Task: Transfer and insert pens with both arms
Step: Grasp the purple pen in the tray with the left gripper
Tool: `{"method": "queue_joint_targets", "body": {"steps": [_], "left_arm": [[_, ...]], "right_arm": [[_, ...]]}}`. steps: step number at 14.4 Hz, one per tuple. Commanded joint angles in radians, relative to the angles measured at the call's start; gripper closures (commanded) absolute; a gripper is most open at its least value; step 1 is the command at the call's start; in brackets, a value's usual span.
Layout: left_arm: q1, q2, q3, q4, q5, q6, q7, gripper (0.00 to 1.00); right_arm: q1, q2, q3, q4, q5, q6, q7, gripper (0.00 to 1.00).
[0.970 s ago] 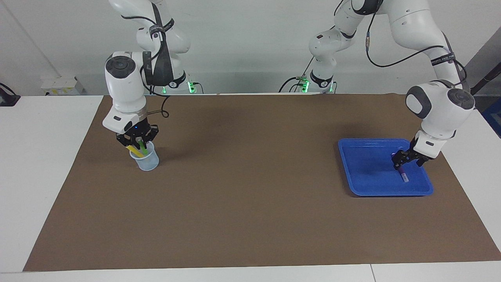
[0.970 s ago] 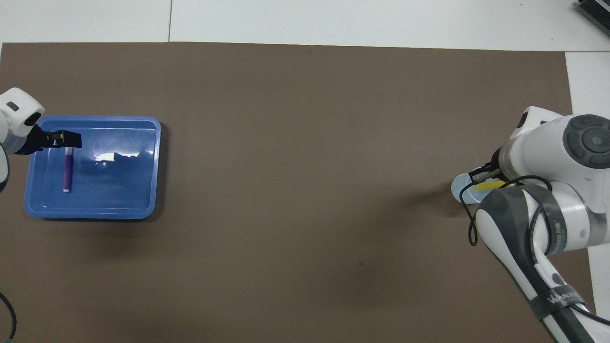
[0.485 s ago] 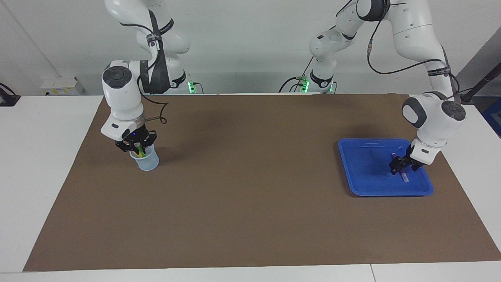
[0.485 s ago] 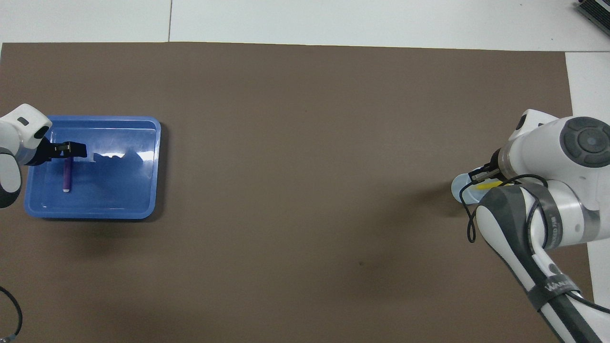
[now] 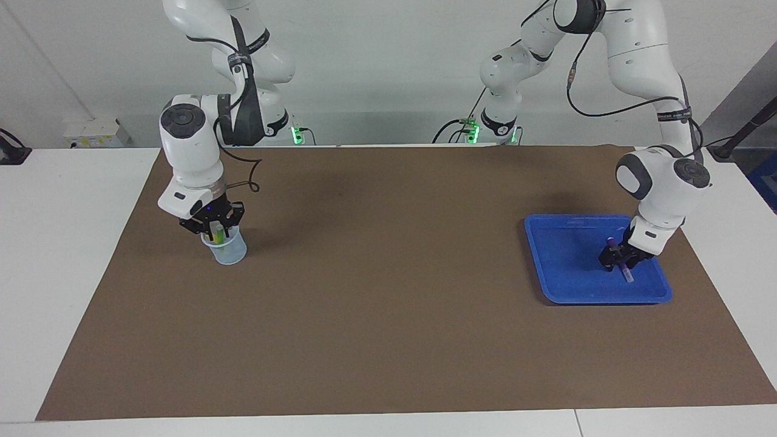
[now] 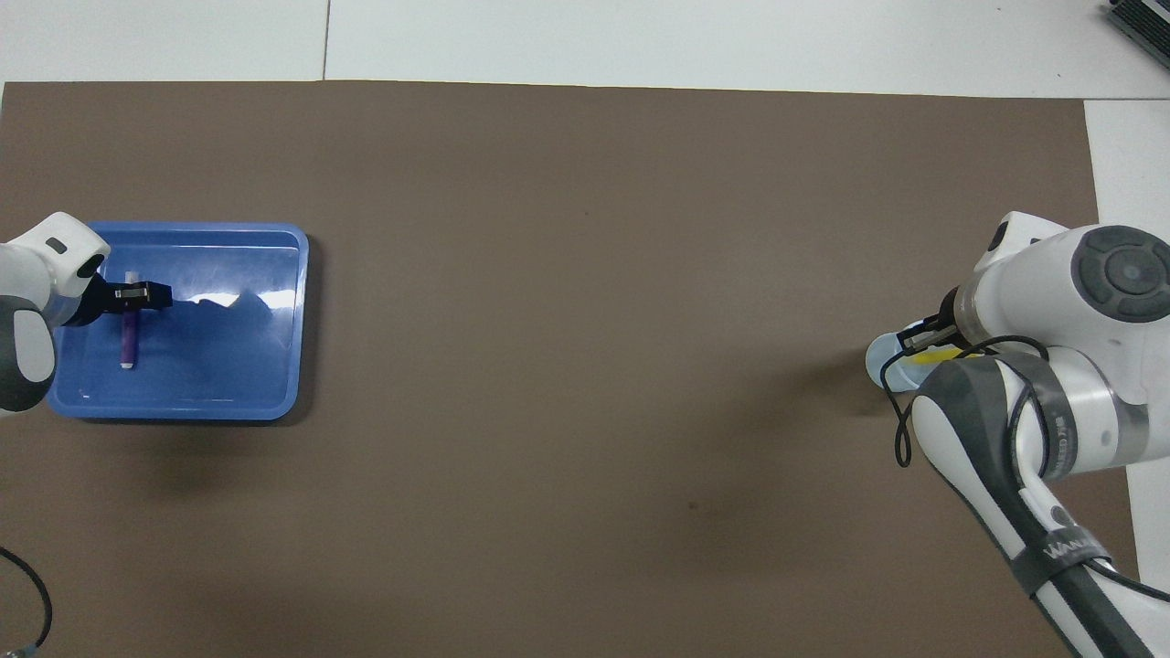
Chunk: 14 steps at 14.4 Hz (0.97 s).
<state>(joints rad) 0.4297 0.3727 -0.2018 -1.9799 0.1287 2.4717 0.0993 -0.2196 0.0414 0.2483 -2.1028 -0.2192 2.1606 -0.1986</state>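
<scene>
The purple pen [image 6: 128, 343] lies in the blue tray [image 6: 238, 384] at the left arm's end of the table. My left gripper [image 6: 137, 294] is down in the tray [image 5: 564, 279], astride the pen [image 5: 627, 276] close to its pale cap end. At the right arm's end stands a clear cup [image 5: 230, 252]. My right gripper [image 5: 213, 226] sits right over its mouth, with the green pen [image 5: 217, 229] standing up into it. A yellow pen [image 6: 932, 358] leans in the cup [image 6: 879, 356]. From overhead, the right arm partly hides its own gripper.
A brown mat [image 5: 388, 303] covers the table between the cup and the tray, with white table [image 5: 54, 273] around it. The right arm's wrist and forearm [image 6: 1033, 429] hang over the cup's end.
The left gripper came down along the purple pen and settled across it. The right gripper sank a little, taking the green pen deeper into the cup.
</scene>
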Motion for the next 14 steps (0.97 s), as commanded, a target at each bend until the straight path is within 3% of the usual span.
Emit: {"method": "queue_joint_targets", "body": {"steps": [1,3,6,10,14], "left_arm": [[0.009,0.003,-0.007,0.009,0.015,-0.037,0.010,0.90],[0.009,0.003,-0.007,0.026,0.014,-0.062,0.010,1.00],[0.007,0.005,-0.007,0.041,0.014,-0.083,0.007,1.00],[-0.016,0.008,-0.007,0.136,0.012,-0.206,-0.007,1.00],[-0.012,0.006,-0.008,0.118,0.014,-0.189,-0.012,1.00]], "right_arm": [[-0.018,-0.011,0.014,-0.014,-0.012,-0.007,0.013,0.00],[-0.018,-0.014,0.016,-0.011,-0.012,-0.022,0.011,0.00],[-0.014,-0.031,0.017,0.001,0.000,-0.071,0.011,0.00],[-0.004,-0.072,0.019,0.014,0.003,-0.130,0.008,0.00],[-0.004,-0.109,0.019,0.018,0.018,-0.174,0.002,0.00]]}}
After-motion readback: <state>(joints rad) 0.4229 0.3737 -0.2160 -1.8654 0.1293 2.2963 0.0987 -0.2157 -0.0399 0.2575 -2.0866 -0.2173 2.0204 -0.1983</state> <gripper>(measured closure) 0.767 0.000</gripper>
